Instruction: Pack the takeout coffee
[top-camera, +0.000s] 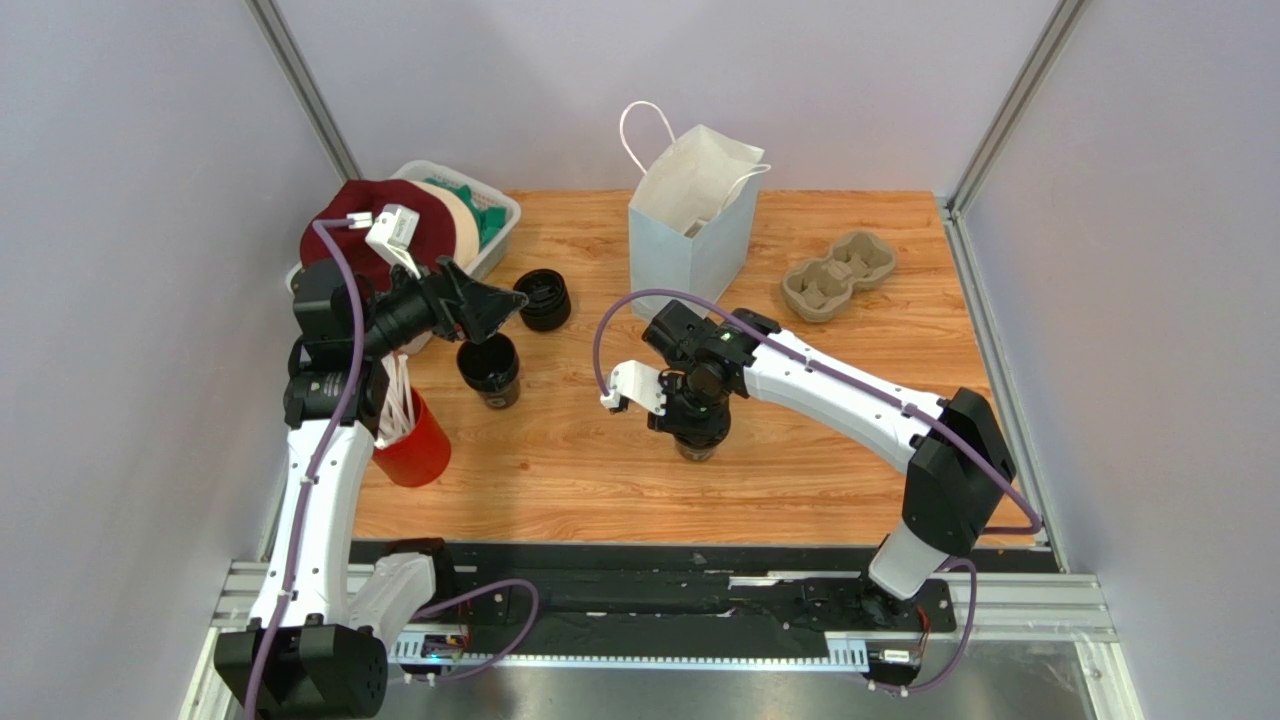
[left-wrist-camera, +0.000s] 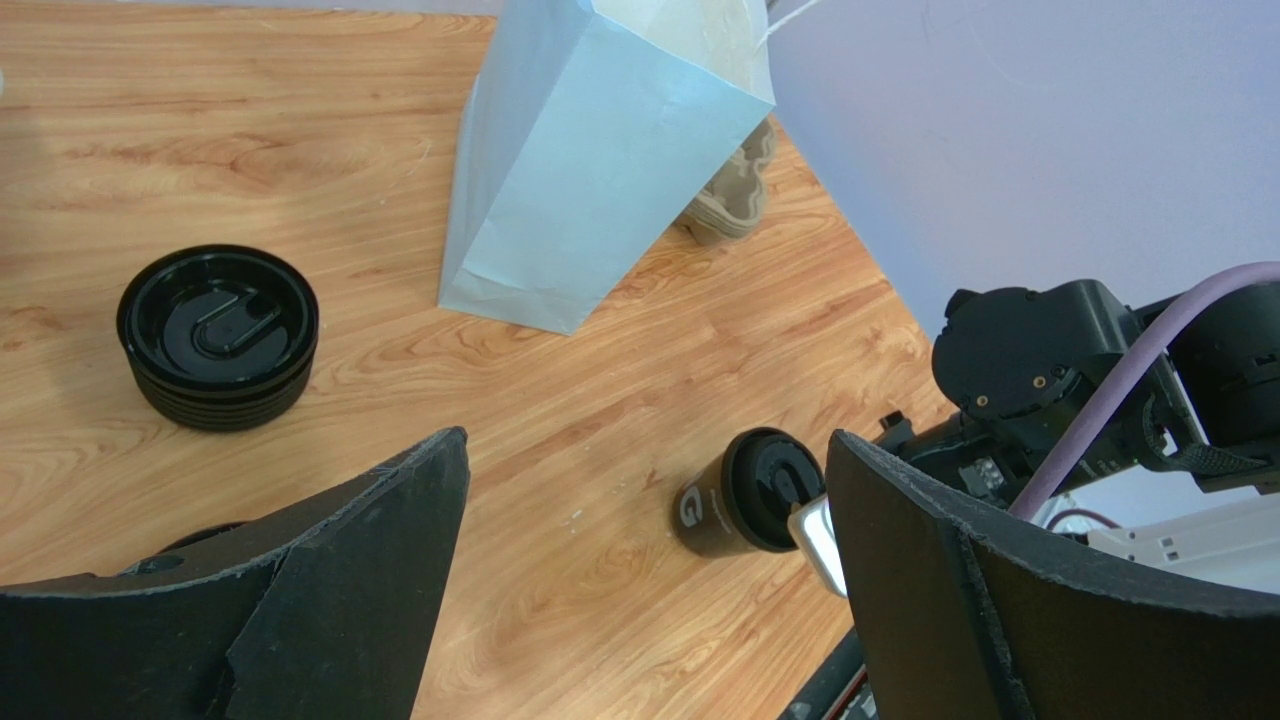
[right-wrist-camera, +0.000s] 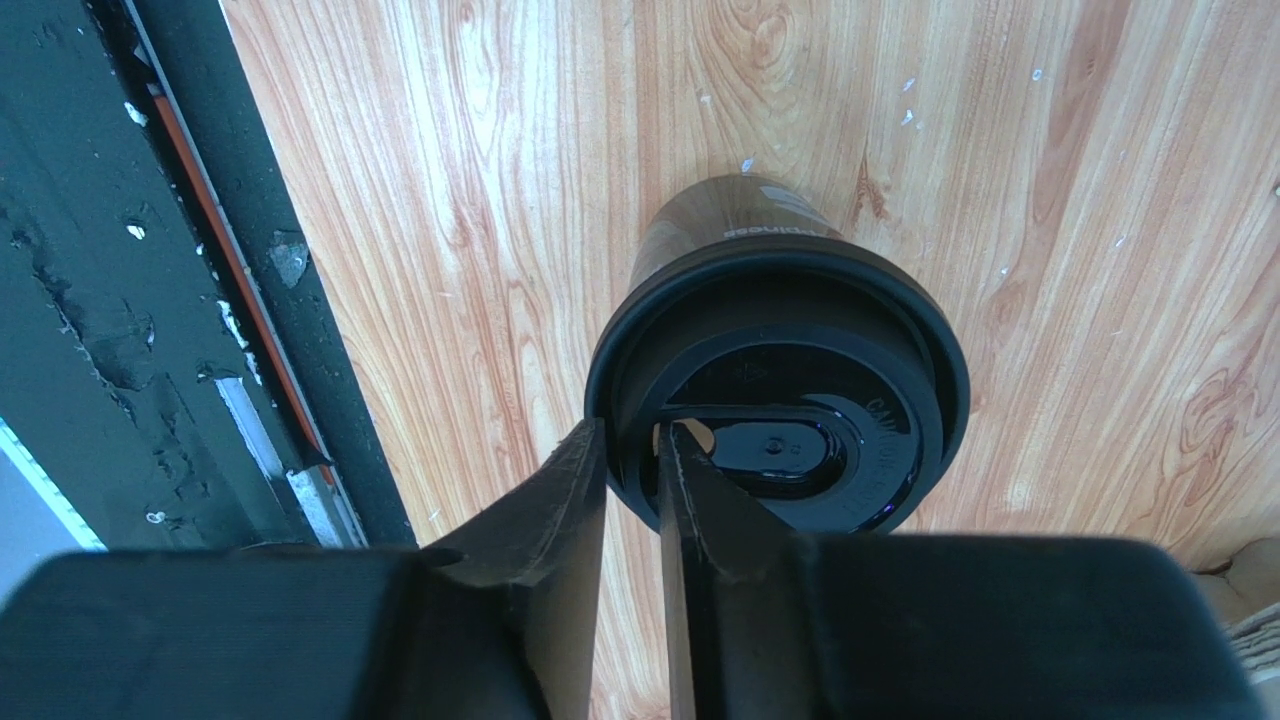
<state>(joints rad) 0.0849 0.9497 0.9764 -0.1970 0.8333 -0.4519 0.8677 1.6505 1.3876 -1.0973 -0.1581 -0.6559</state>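
The takeout coffee cup (right-wrist-camera: 751, 248), dark with a black lid (right-wrist-camera: 842, 405) on it, stands upright on the wooden table. It also shows in the top view (top-camera: 699, 444) and the left wrist view (left-wrist-camera: 736, 495). My right gripper (right-wrist-camera: 631, 435) (top-camera: 694, 423) comes down from above, its two fingers pinched on the lid's near rim. The pale-blue paper bag (top-camera: 688, 225) (left-wrist-camera: 586, 180) stands open at the back. My left gripper (top-camera: 504, 318) (left-wrist-camera: 643, 450) is open and empty, held well above a second dark cup (top-camera: 490, 369) that has no lid.
A stack of black lids (top-camera: 543, 300) (left-wrist-camera: 218, 338) lies behind the lidless cup. A red cup of white straws (top-camera: 412, 444) stands by the left arm. A grey pulp cup tray (top-camera: 837, 278) lies right of the bag. A white bin (top-camera: 496, 225) of items sits back left.
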